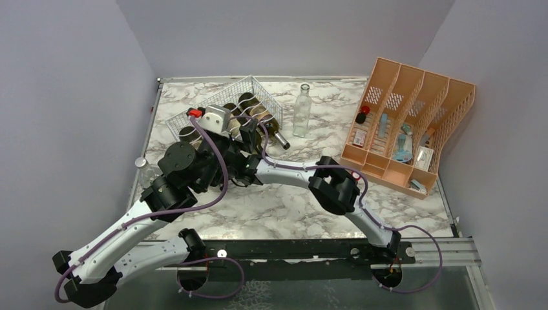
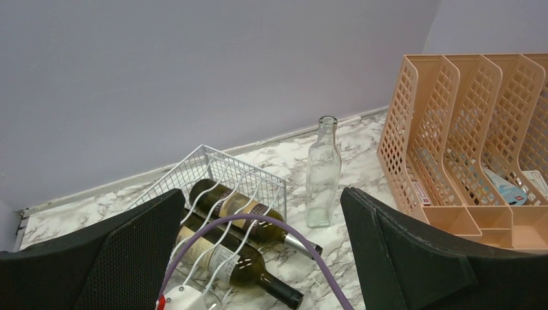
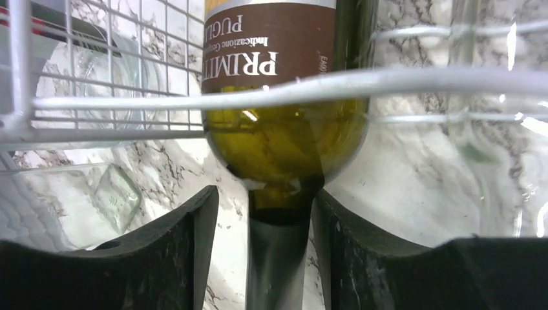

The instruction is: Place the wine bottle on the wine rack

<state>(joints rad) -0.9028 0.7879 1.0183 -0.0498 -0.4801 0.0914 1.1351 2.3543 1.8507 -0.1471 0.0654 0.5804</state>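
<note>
Wine bottle of dark green glass with a brown label (image 3: 284, 129) is seen lying on its side in the silvery-white wire wine rack (image 1: 260, 90). It is lodged in the end slot nearest the tabletop's left edge, under a wavy wire tier, with the grid side wall just beside it and the neck toward the near side

Right gripper (image 3: 265, 194) is placed astride that neck. Its black fingers (image 3: 181, 258) are parted: bare marble is seen between one finger and the glass, while the other finger is just beside the neck and contact there cannot be told. The neck is straddled loosely, not squeezed

Left gripper (image 2: 262, 190) is held raised by the rack's near-left side, fingers (image 2: 129, 258) spread wide, nothing gripped

The rack is set toward the far-left corner of the white-grey marble-pattern tabletop (image 1: 291, 206). Two more dark glass bottles are laid in it side by side toward its right end, necks past the wire: one silver-capped bottle (image 2: 223, 201) and one dark-capped bottle (image 2: 240, 268)

A tall clear glass bottle (image 1: 302, 110), uncapped, is stood upright just right of the rack, near the far edge. An orange plastic slotted file organizer (image 1: 407, 129) is set at the far-right corner, well apart from the rack, with small items seen in its trays. A small clear glass vessel with a round silvery top (image 1: 141, 163) is seen at the left edge, nearer than the rack
</note>
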